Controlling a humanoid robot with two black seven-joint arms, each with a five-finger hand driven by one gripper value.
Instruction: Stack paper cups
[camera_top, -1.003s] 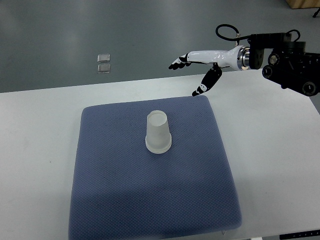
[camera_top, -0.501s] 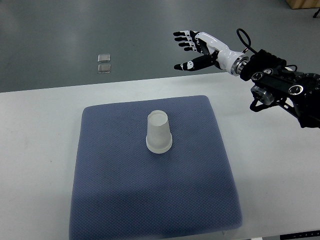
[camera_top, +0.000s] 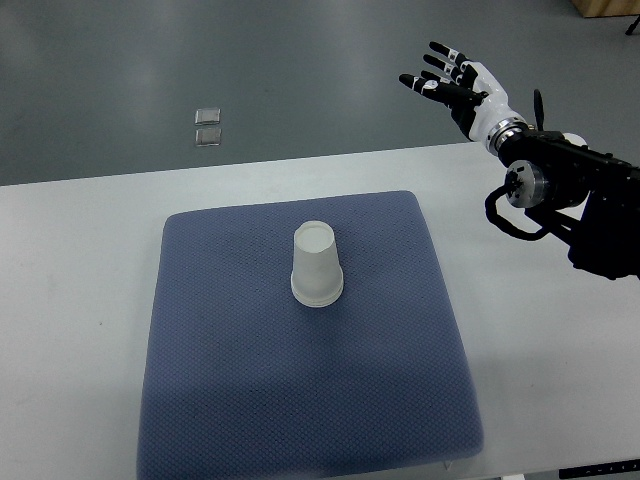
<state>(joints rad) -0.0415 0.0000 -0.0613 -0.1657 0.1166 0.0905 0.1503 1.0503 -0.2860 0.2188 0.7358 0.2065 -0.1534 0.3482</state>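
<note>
A white paper cup stack (camera_top: 317, 264) stands upside down near the middle of a blue mat (camera_top: 300, 390) on the white table (camera_top: 80, 260). My right hand (camera_top: 448, 82) is raised beyond the table's far edge at the upper right, well away from the cups. Its fingers (camera_top: 432, 65) are spread and hold nothing. The black forearm (camera_top: 565, 195) comes in from the right edge. The left arm does not show.
Two small clear squares (camera_top: 208, 127) lie on the grey floor beyond the table's far edge. The mat covers most of the table's middle.
My right hand has swung to the right and upward, away from the mat's far corner, and its palm has turned. The cup stack has not moved.
</note>
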